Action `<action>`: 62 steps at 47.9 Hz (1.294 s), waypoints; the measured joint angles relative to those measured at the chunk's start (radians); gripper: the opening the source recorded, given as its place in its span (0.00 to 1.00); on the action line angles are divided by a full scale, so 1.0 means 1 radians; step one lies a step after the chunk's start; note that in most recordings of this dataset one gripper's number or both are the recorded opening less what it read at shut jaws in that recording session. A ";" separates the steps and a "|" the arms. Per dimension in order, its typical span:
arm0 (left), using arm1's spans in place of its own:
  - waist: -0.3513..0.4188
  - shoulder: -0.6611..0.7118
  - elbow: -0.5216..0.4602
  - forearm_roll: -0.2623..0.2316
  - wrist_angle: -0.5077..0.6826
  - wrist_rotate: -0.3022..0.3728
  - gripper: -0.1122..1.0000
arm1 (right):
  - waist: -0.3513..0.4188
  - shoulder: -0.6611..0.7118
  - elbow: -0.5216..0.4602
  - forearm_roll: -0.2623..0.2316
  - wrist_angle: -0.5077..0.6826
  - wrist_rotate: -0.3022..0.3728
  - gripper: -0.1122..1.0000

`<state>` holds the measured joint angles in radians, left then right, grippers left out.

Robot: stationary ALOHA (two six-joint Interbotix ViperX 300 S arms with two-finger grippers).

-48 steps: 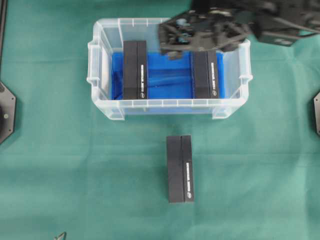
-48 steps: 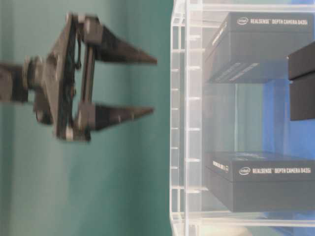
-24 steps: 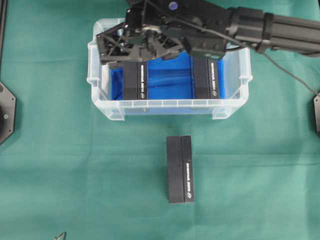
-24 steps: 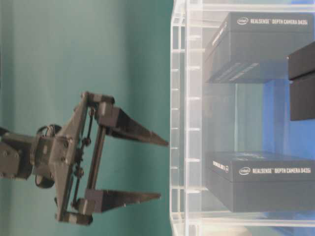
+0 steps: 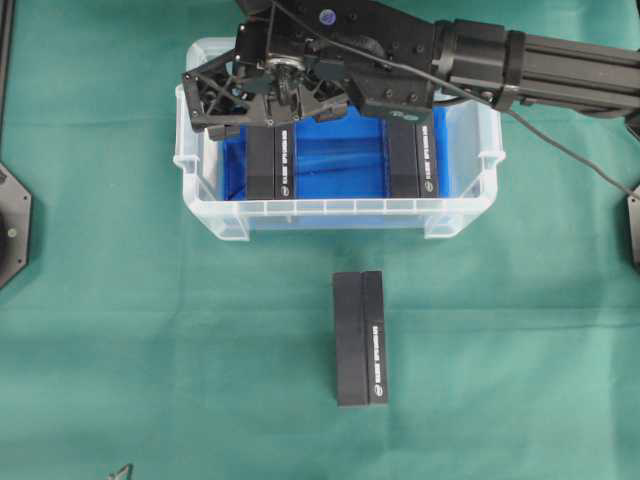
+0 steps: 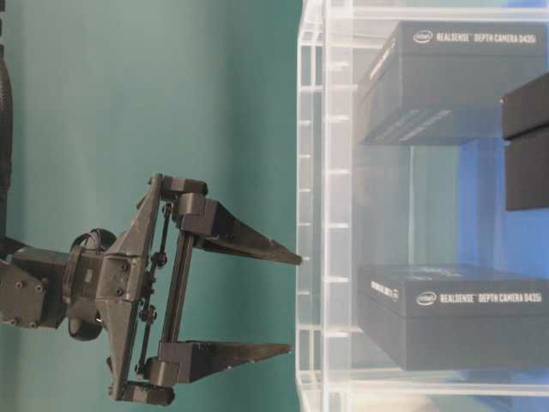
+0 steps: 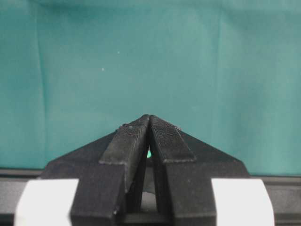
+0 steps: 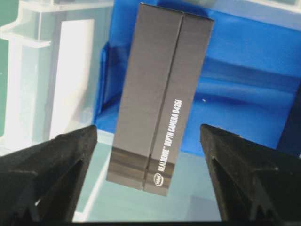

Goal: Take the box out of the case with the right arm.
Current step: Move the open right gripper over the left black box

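right arm: in the last second it has swung from the case's far right corner across to the left end, and now reaches in from the upper right over the case (image 5: 340, 212).
right gripper (image 5: 262, 92): jaws spread wide, nothing between them; it hangs above the left box (image 5: 271, 160). the wrist view frames that box (image 8: 159, 99) squarely between the two tips.
meaning: judged as pre-grasp alignment on the left box; descent and closing not yet done.
box position: left box lies on the blue lining near the case's left wall; a second box (image 5: 412, 160) lies toward the right end, well apart from it; a third box (image 5: 360, 337) lies outside on the green cloth (image 5: 120, 330).
edges: table-level view shows the tips just above the clear rim (image 6: 310, 206). the left tip must drop between box and left wall, where room looks narrow; the other side has open blue floor.
exit room: cloth in front of the case is open apart from the third box.
left gripper (image 7: 149, 123): pressed shut, empty, over bare cloth.
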<state>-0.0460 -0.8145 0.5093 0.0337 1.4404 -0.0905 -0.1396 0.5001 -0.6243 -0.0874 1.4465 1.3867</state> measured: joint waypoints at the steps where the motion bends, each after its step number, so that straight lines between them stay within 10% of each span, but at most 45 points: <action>1: 0.000 0.000 -0.002 0.000 0.000 0.000 0.10 | 0.000 0.000 0.000 0.000 0.002 0.000 0.89; 62: 0.000 0.000 -0.002 0.000 0.000 0.000 0.10 | 0.000 0.009 0.002 0.015 -0.040 -0.003 0.93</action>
<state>-0.0460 -0.8145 0.5077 0.0337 1.4404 -0.0905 -0.1396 0.5093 -0.6228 -0.0721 1.4067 1.3837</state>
